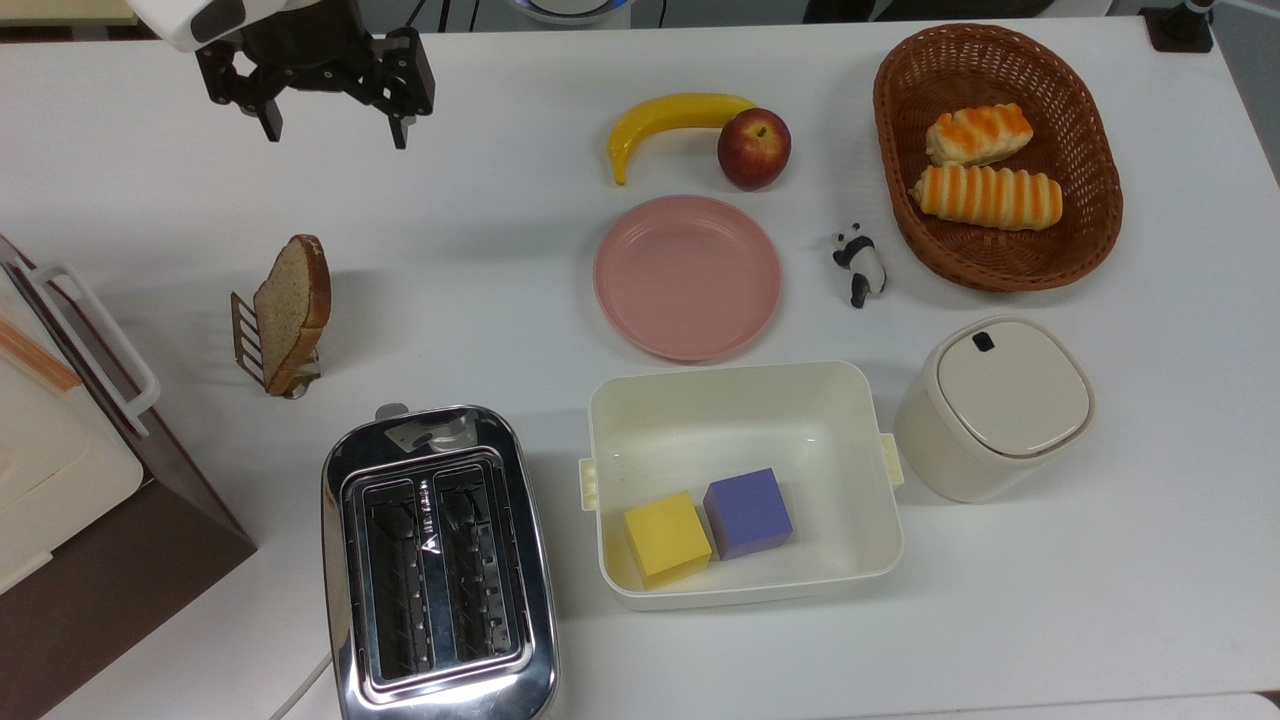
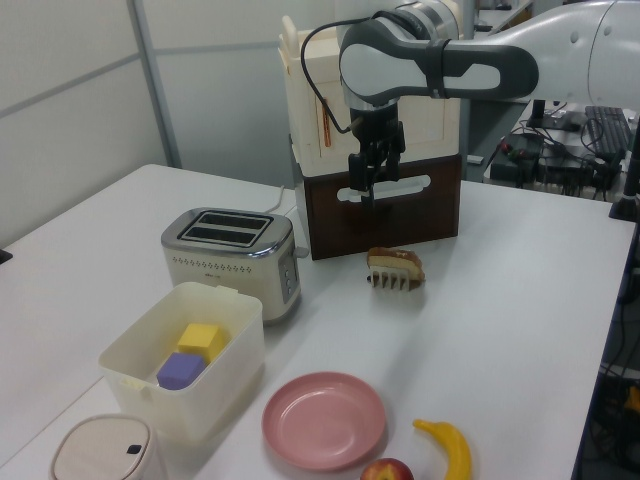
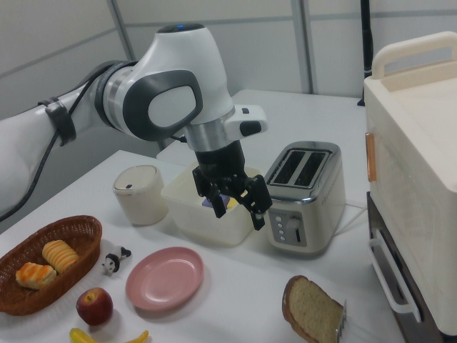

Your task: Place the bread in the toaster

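On wire rack, speckled bread, chrome toaster

the open black two-finger hand hangs above bare white table, and in the top view nothing stands between it and the tan speckled bread slice, which leans in a small wire rack. the brown and cream box with a white handle walls off the top view's left side, close beside the rack. the shiny chrome two-slot toaster has both slots open upward; the cream plastic tub stands just beside it on the top view's right. bare table lies between rack and toaster.
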